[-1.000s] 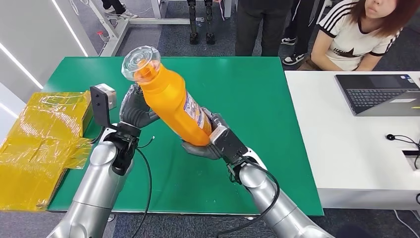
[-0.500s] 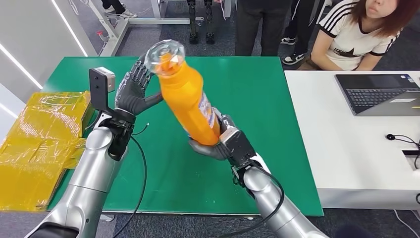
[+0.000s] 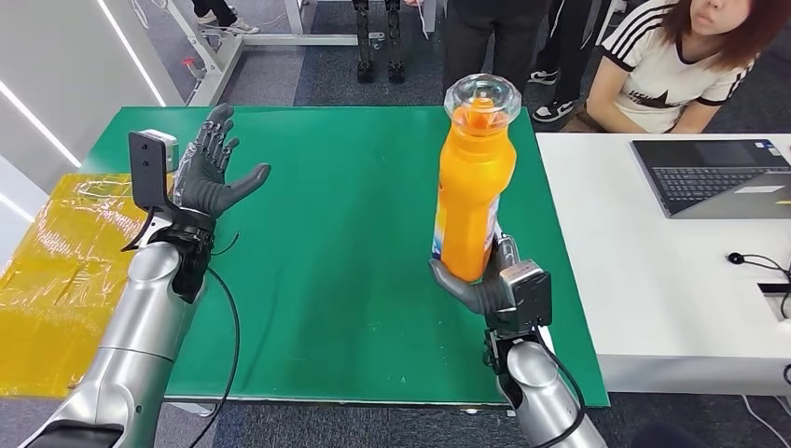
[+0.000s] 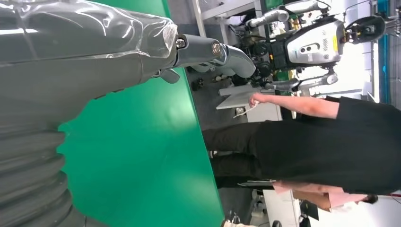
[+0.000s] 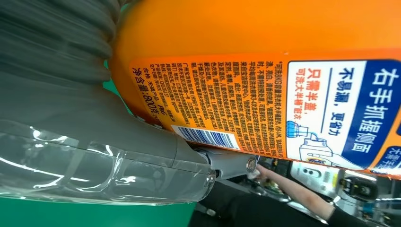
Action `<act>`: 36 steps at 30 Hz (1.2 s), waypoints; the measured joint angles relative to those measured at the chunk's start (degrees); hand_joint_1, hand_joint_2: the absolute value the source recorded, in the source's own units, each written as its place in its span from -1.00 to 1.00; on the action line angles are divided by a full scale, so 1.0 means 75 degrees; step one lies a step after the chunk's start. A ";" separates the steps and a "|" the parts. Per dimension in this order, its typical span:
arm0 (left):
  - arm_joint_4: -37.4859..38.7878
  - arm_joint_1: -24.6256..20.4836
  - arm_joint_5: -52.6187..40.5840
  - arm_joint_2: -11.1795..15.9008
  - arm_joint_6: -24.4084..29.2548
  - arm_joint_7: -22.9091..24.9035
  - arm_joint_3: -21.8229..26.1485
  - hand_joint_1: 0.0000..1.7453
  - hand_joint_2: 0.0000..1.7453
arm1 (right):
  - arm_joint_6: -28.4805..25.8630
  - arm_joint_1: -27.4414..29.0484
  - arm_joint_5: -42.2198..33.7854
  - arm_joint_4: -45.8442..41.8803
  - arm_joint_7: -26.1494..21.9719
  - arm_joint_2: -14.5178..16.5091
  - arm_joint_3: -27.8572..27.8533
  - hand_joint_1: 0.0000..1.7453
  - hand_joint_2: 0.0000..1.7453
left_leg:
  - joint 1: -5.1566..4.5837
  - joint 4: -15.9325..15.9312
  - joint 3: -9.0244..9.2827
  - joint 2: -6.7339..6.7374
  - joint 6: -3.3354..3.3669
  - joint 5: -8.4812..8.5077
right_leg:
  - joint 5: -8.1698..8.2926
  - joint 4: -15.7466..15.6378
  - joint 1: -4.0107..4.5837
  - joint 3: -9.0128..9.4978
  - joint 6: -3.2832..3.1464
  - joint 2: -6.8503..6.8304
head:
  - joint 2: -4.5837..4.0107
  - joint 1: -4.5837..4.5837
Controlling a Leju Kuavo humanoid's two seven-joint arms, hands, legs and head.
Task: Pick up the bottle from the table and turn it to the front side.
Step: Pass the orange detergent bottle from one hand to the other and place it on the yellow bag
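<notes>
Since a second ago the bottle (image 3: pixel 474 191) has swung from a tilt at the worktop's (image 3: pixel 354 243) middle to near upright at 3 o'clock, above the green surface. The right robot hand (image 3: pixel 480 285) grips its base alone, the back label with barcode (image 5: pixel 208 137) by its index finger. The left robot hand (image 3: pixel 213 173) has let go and hangs at 10 o'clock, fingers spread, holding nothing.

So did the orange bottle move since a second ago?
Yes. The orange bottle has swung from the middle of the green table toward its edge beside the white table, and now stands nearly upright in the right hand.
</notes>
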 joint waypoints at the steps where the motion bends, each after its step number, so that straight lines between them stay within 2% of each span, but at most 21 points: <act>1: -0.0015 0.0010 -0.0001 0.0011 -0.0021 0.0001 0.0012 -1.00 1.00 | 0.0049 0.0014 -0.0047 0.0032 0.0033 0.0001 -0.0009 1.00 1.00 | 0.0000 0.0000 0.0000 0.0000 0.0000 0.0000 | 0.0000 0.0001 0.0000 0.0000 0.0000 0.0000 | 0.0000 0.0000; 4: -0.0103 0.0032 -0.0001 0.0015 -0.0165 0.0017 0.0025 -1.00 1.00 | 0.0136 -0.0010 -0.0046 0.0424 0.0111 0.0097 -0.0013 1.00 1.00 | 0.0000 0.0000 0.0000 0.0001 0.0000 0.0001 | 0.0000 0.0002 0.0000 0.0001 0.0000 0.0001 | 0.0000 0.0001; 7: -0.0148 0.0006 0.0011 -0.0042 -0.0336 0.0074 0.0020 -1.00 1.00 | 0.0092 -0.0212 0.0109 0.1169 0.0126 0.0361 -0.0012 1.00 1.00 | 0.0000 0.0001 0.0001 0.0003 -0.0001 0.0002 | 0.0001 0.0002 0.0000 -0.0001 0.0000 0.0003 | 0.0000 0.0000; 12: -0.0197 -0.0134 0.0151 -0.0275 -0.0727 0.0222 -0.0093 -1.00 1.00 | -0.0040 -0.0792 0.0265 0.2256 0.0167 0.0726 -0.0011 1.00 1.00 | -0.0001 0.0002 0.0000 0.0000 -0.0005 0.0005 | 0.0001 0.0002 -0.0001 0.0000 0.0000 0.0000 | 0.0000 0.0001; 19: -0.0377 -0.0208 0.0272 -0.0597 -0.1096 0.0386 -0.0463 -1.00 1.00 | -0.0175 -0.1454 0.0382 0.3207 0.0245 0.0994 -0.0030 1.00 1.00 | -0.0002 0.0003 -0.0001 0.0000 -0.0005 0.0005 | 0.0002 0.0000 -0.0002 -0.0001 0.0001 0.0000 | 0.0000 0.0001; 27: -0.0503 -0.0215 0.0867 -0.0708 -0.1779 0.0698 -0.0824 -1.00 1.00 | -0.0184 -0.1943 0.0601 0.3789 0.0308 0.1167 -0.0086 1.00 1.00 | 0.0000 0.0003 0.0001 0.0001 -0.0006 0.0005 | 0.0002 0.0002 -0.0001 -0.0002 0.0001 0.0002 | 0.0000 0.0001; 36: -0.0511 -0.0322 0.1504 -0.0840 -0.2448 0.1059 -0.1284 -1.00 1.00 | -0.0211 -0.2114 0.1078 0.4032 0.0484 0.1260 -0.0099 1.00 1.00 | -0.0002 0.0003 -0.0002 0.0000 -0.0005 0.0005 | 0.0002 0.0001 -0.0001 -0.0001 0.0001 0.0002 | 0.0000 0.0001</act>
